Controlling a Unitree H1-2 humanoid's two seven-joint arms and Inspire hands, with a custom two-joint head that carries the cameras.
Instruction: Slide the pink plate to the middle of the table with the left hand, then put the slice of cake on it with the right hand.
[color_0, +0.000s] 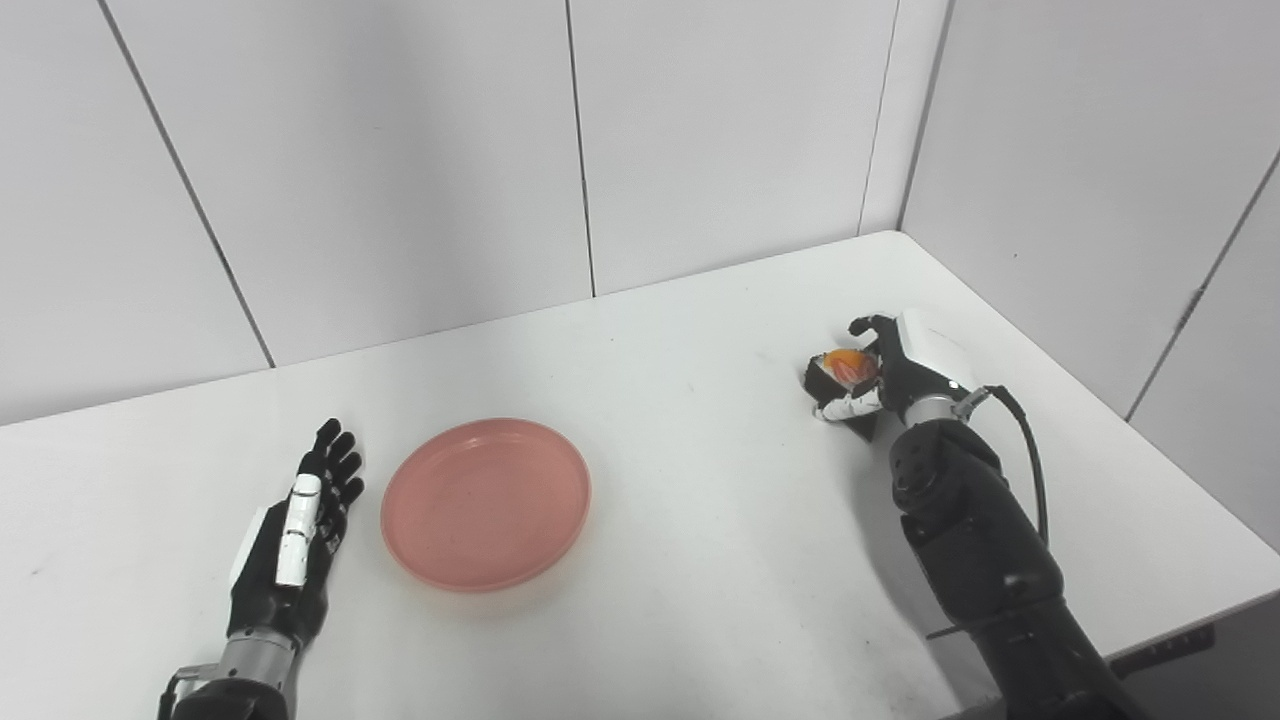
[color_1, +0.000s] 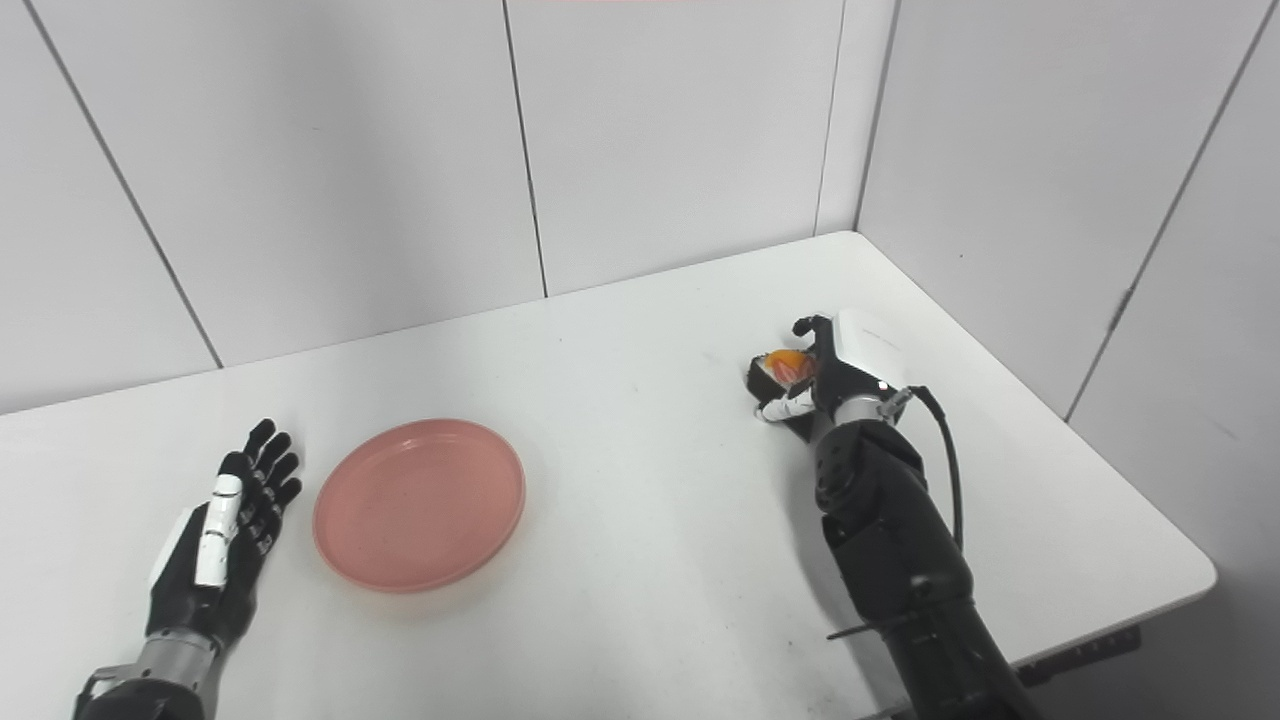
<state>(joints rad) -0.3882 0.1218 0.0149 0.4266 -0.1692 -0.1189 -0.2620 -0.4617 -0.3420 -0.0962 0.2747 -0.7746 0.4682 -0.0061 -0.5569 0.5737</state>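
The pink plate (color_0: 486, 503) lies empty on the white table (color_0: 700, 480), left of the middle. My left hand (color_0: 300, 520) is open with fingers straight, resting just left of the plate and apart from it. My right hand (color_0: 890, 370) is at the right side of the table with its fingers and thumb closed around the slice of cake (color_0: 845, 372), a dark piece with an orange top. The cake sits low at the table surface; whether it is lifted I cannot tell. The plate also shows in the right eye view (color_1: 420, 503).
White wall panels (color_0: 600, 150) close the table at the back and right. The table's right edge (color_0: 1150, 440) runs near my right arm. A black cable (color_0: 1030, 440) loops off the right wrist.
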